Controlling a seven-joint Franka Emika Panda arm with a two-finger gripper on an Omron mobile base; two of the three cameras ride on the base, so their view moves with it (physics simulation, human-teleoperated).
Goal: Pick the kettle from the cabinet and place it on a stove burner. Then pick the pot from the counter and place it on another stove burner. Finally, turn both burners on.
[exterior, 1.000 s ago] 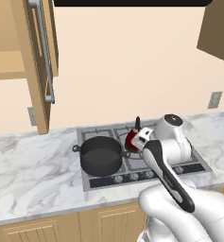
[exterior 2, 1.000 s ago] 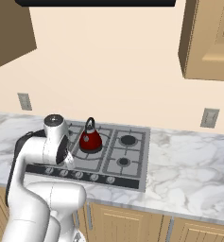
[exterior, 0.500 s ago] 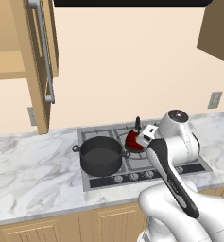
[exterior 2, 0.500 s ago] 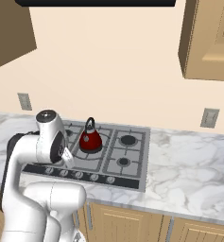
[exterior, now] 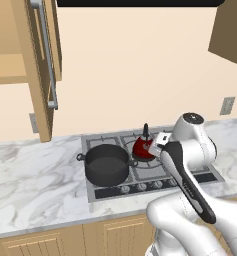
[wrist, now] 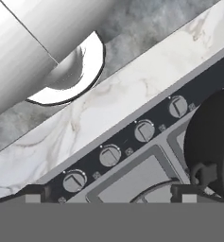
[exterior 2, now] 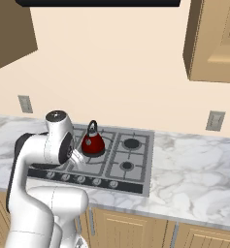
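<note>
**A:** Start with the left base view. Where do the pot and kettle sit?

**B:** The pot is on the front-left burner of the cooktop, right behind the row of knobs. The kettle stands on the middle burner just right of it, partly hidden by the arm. The gripper is beside the kettle, though from here I can hardly make out its fingers. Up left, the cabinet has its door swung open, the silver handle facing the room. The counter spreads out on both sides.

**A:** And the right base view?

**B:** The kettle shows plainly, upright on the middle burner, handle arched over it. The two right-hand burners are bare. The arm's elbow covers the front-left corner, and the hand slants down between it and the kettle. A closed wall cabinet hangs at upper right.

**A:** The hand view?

**B:** It looks down on the knob panel: four knobs in a slanted line, marble counter beyond them. The pot's black wall curves in at the right edge. The two fingertips stand wide apart at the bottom, nothing between them, so the gripper is open.
</note>
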